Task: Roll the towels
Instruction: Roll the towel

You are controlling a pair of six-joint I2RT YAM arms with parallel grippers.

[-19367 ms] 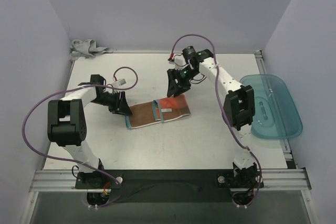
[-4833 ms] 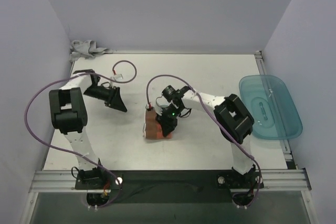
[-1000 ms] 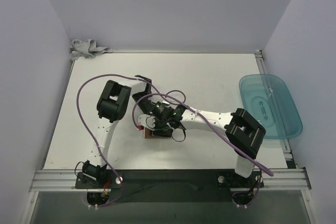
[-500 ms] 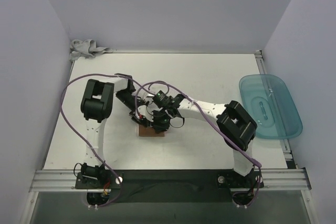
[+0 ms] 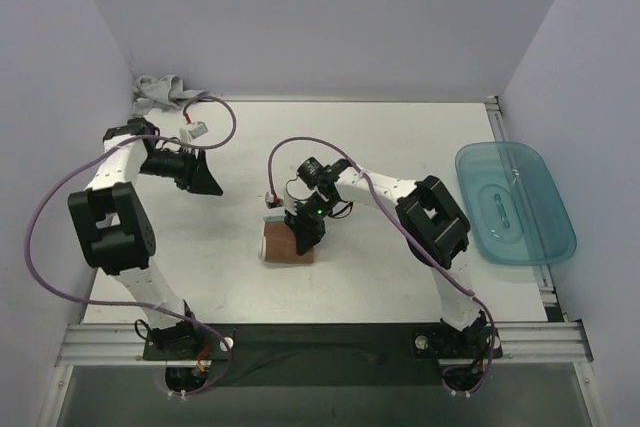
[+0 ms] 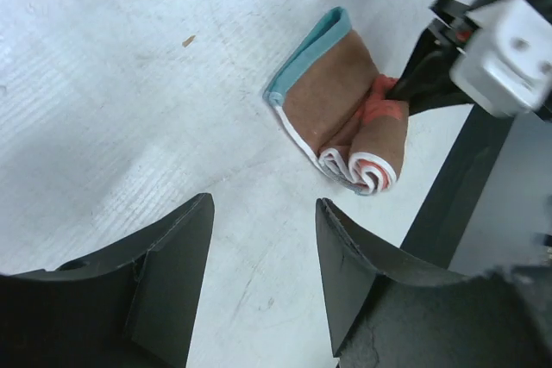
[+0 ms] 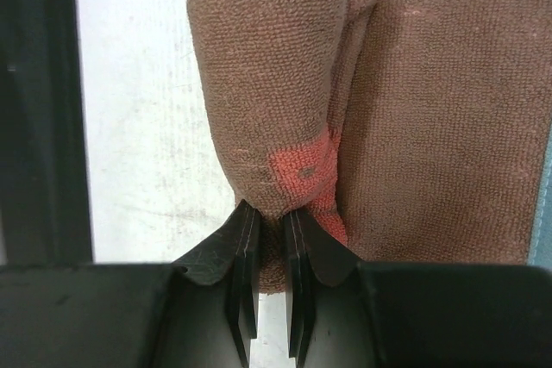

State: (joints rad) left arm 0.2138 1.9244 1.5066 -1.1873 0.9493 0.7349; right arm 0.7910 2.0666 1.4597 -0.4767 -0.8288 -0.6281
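The white bench (image 5: 420, 137) carries everything here. A translucent teal tray (image 5: 515, 202) sits at its right edge, holding nothing that can be made out.

The left arm (image 5: 110, 222) is drawn off toward the far left. The right arm (image 5: 375, 184) reaches in to the middle of the bench.

The rust-brown towel (image 5: 288, 245) lies at that middle spot, partly rolled. The wrist views show a tight coil along one side and a flat stretch beside it that ends in a teal-bound edge. The light grey towel (image 5: 160, 92) is a crumpled heap in the far left corner, close beside the left arm and not yet rolled.

The right jaws are closed on the end of the rust-brown coil, pinching the cloth at its orange patch. The left jaws stand open over bare bench with nothing between them, well away from the brown towel.

The step in hand looks like the rolling of the brown towel, about halfway along. The next move likely calls for turning the coil over the flat stretch toward the teal edge. The pinch would need to stay firm so the layers do not loosen.
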